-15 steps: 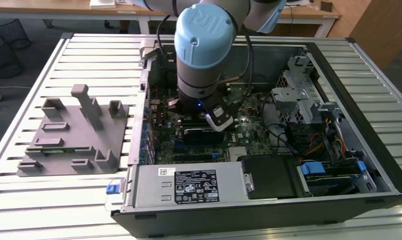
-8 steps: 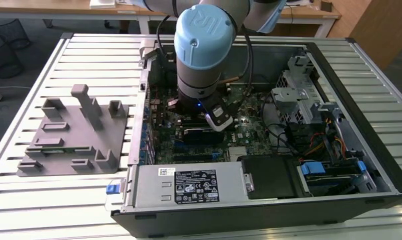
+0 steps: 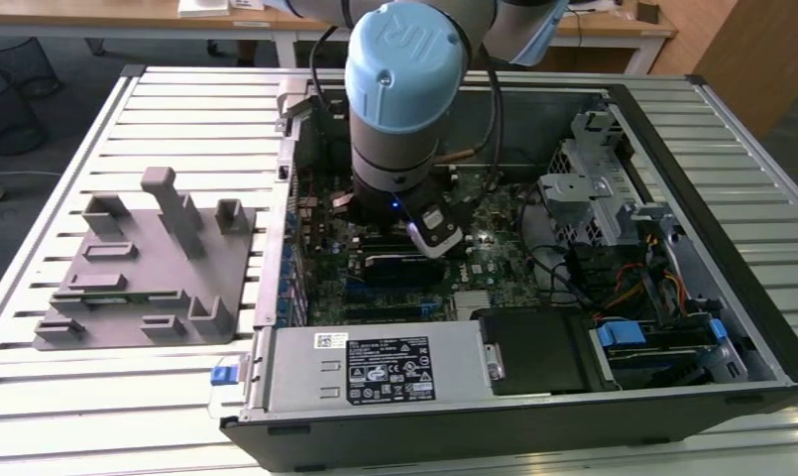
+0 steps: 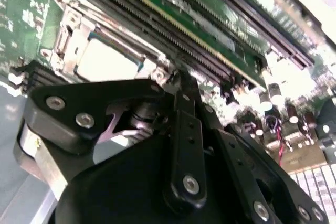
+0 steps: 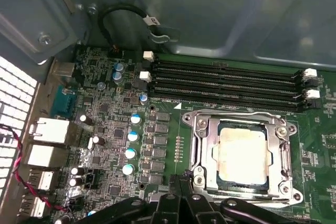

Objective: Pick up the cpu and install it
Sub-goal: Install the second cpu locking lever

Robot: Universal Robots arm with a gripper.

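The cpu [image 5: 243, 154] sits flat in its socket frame [image 5: 202, 148] on the motherboard [image 5: 113, 129], its pale metal top facing up; the second wrist view shows it too [image 4: 107, 61]. 4 black memory slots [image 5: 226, 80] run just beside the socket, on the side toward the case wall. The end effector [image 3: 432, 233] hangs low inside the open computer case [image 3: 716, 169], close to the socket (whether it is spread or pressed together, I cannot tell). A grey fixture with upright posts [image 3: 148, 263] stands on the desk [image 3: 121, 397] beside the case
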